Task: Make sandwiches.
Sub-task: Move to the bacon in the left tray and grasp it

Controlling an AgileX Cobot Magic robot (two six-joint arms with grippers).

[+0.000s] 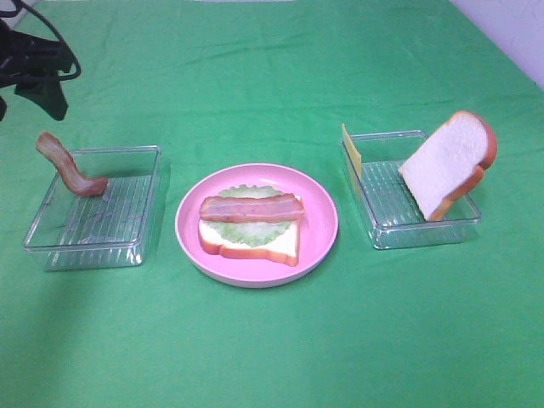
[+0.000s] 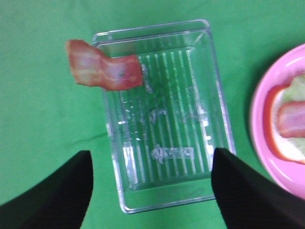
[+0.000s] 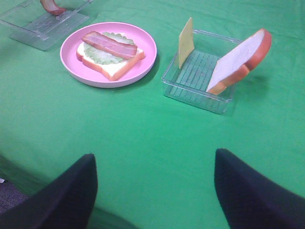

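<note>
Left tool (image 2: 152, 157) hangs released and empty over the clear tray (image 2: 164, 27); I'd reach ahead and pinch the leaning bacon strip (image 2: 106, 67) across its width.

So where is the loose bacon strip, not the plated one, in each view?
Exterior high: the loose bacon strip leans on the left tray's far left corner.
Left wrist: over a corner of the left tray, away from the pink plate.
Right wrist: barely in frame, in the left tray, beyond the pink plate.
Shared landmark: the pink plate.
</note>
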